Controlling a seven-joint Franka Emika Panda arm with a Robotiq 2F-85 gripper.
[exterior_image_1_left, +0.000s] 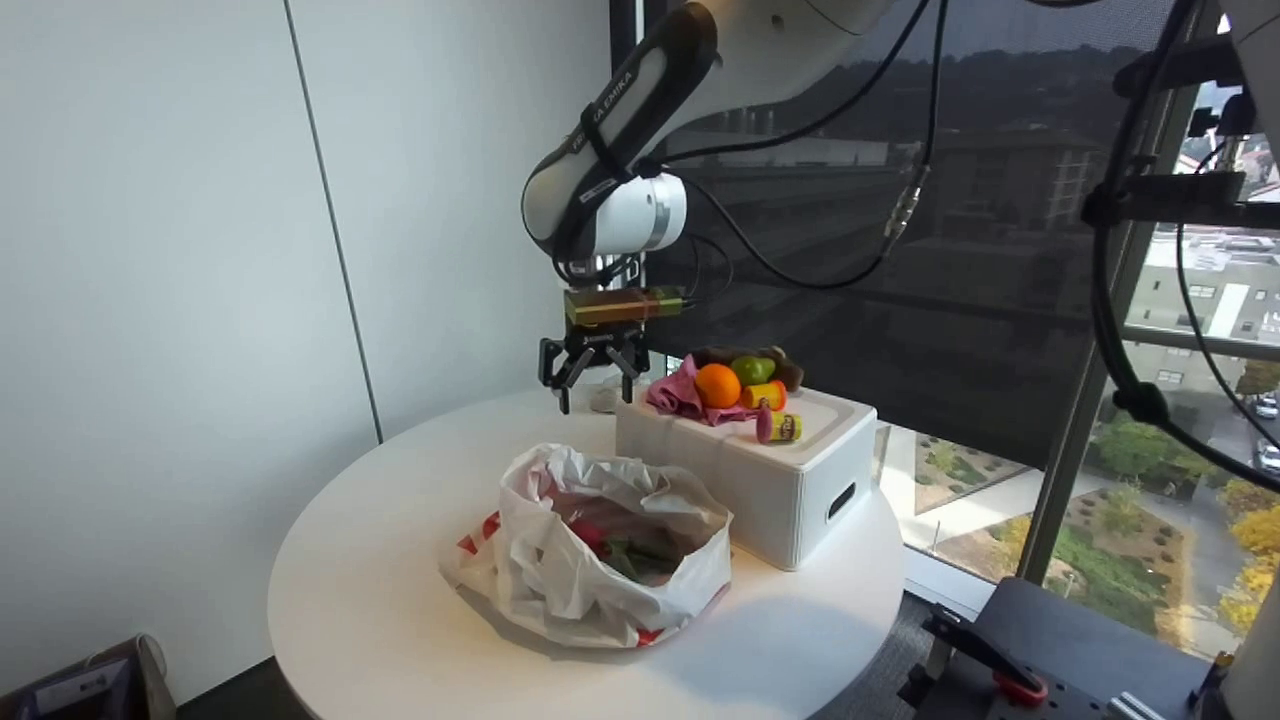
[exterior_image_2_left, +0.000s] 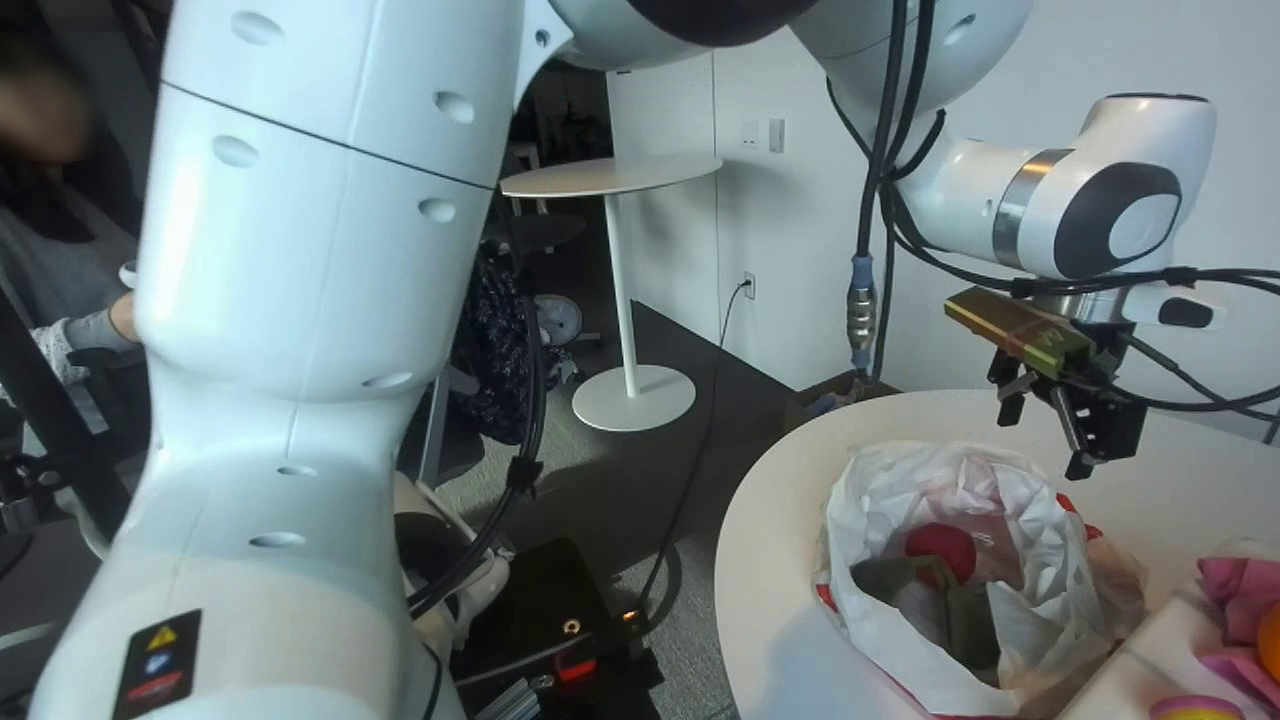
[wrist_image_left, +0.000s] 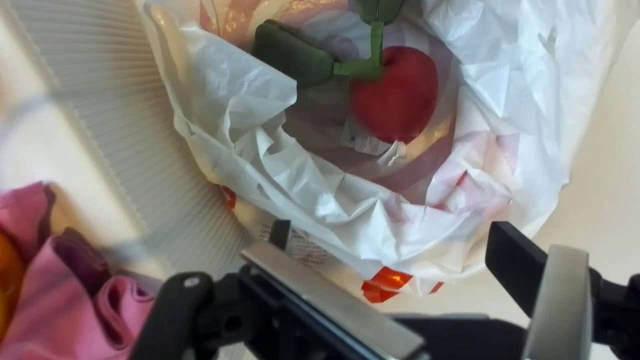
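Observation:
My gripper stands open above the round white table, its jaws wide apart with nothing between them. In the wrist view its two black fingertips show over the near rim of a crumpled white plastic bag, and they appear apart from it. The bag's mouth is open in both exterior views. Inside lie a round red item and dark green pieces joined to a green stem. Beside the bag is a white box bearing a pink cloth, an orange and a green fruit.
Also on the box are a yellow tub, a Play-Doh tub with a pink lid lying on its side, and a brown item. The table has a curved edge. A wall and a window stand behind it.

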